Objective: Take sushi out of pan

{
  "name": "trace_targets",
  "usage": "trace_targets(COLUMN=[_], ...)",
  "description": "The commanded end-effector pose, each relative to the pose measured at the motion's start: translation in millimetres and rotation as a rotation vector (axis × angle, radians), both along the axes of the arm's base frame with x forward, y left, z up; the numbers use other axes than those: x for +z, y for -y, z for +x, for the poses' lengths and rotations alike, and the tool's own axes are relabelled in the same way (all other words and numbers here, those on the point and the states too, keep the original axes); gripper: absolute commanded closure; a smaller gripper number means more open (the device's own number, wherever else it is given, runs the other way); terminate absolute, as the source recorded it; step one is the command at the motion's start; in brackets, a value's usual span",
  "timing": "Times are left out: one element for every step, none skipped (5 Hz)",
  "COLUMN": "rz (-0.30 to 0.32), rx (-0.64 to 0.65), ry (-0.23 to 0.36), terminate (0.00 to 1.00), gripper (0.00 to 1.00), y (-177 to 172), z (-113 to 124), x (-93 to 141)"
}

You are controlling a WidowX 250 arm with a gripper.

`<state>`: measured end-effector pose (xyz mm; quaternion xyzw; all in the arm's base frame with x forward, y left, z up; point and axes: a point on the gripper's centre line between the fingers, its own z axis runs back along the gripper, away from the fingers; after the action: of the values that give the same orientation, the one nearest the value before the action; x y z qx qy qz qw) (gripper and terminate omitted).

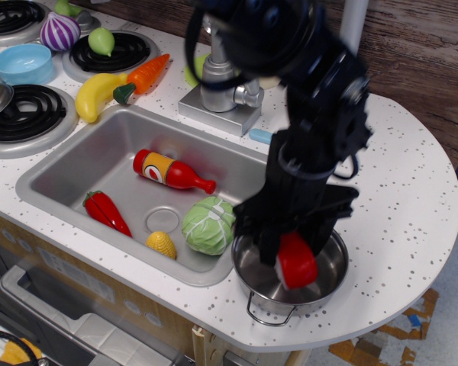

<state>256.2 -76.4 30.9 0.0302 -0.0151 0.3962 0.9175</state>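
Observation:
The sushi [296, 261], a glossy red block with a white base, is tilted on edge between my gripper's fingers, just above the floor of the pan. The pan [253, 280] is a shiny round steel pot with a wire loop handle, standing on the counter at the sink's right front corner. My black gripper [290, 248] reaches straight down into the pan and is shut on the sushi. The arm is blurred from motion and hides the pan's back rim.
A steel sink [76, 164] to the left holds a red bottle [171, 171], a chili pepper [105, 213], a cabbage [208, 226] and a corn piece [161, 245]. A faucet [221, 88], banana [95, 94] and carrot [142, 76] lie behind. The counter edge [351, 332] curves close on the right.

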Motion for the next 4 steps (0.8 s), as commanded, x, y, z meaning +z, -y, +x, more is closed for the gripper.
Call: trace_targets(rz=[0.036,0.031,0.045,0.023], rx=[-0.051,-0.092,-0.089,-0.109], ry=[0.038,0.075,0.147,0.223], terminate=[0.0,0.0,0.0,0.0], gripper=[1.0,1.0,1.0,1.0], y=[6,0,4,0], z=[32,68,94,115], x=[55,51,37,21])
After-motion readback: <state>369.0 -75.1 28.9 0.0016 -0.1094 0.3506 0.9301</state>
